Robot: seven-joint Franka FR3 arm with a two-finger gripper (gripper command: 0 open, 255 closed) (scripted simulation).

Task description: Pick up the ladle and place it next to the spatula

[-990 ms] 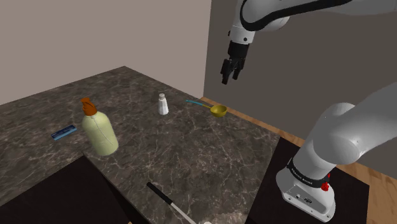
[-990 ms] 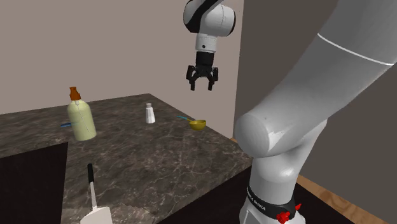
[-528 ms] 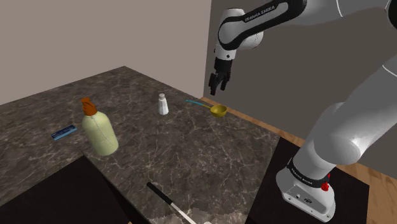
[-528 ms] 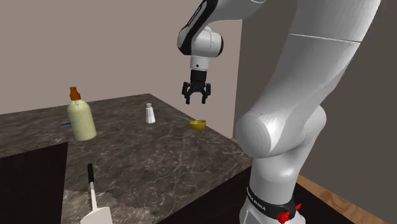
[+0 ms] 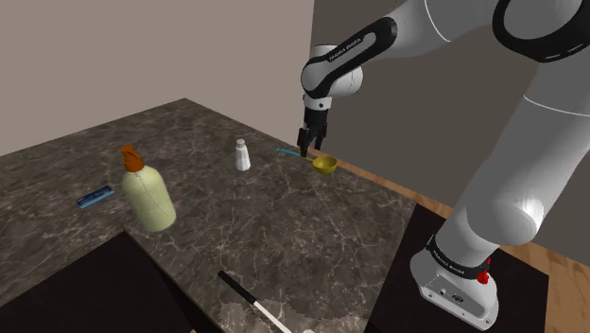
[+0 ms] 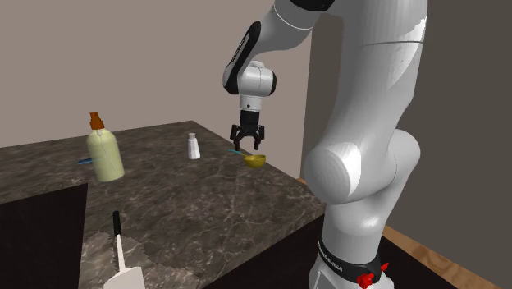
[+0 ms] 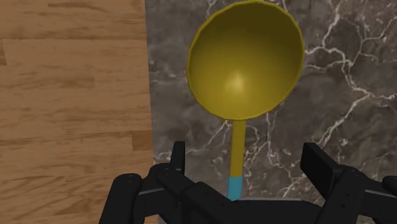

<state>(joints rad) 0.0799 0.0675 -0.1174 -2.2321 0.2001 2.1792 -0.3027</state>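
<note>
End effector (image 7: 245, 158) open, straddling the ladle (image 7: 245, 60) handle, not touching it. Ladle lies at the table (image 5: 284, 218) edge. I'd drop lower, keep the handle centred, close gently. Spatula (image 6: 120, 246) sits well apart, opposite edge.

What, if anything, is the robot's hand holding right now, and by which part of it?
Nothing is held. The open hand straddles the thin handle of the yellow ladle, with its fingers apart and not touching it.

Worktop (image 7: 343, 95) of dark, white-veined marble, smooth. Ladle (image 7: 245, 63) glossy yellow with a soft highlight; floor (image 7: 70, 83) of matt wooden planks.
</note>
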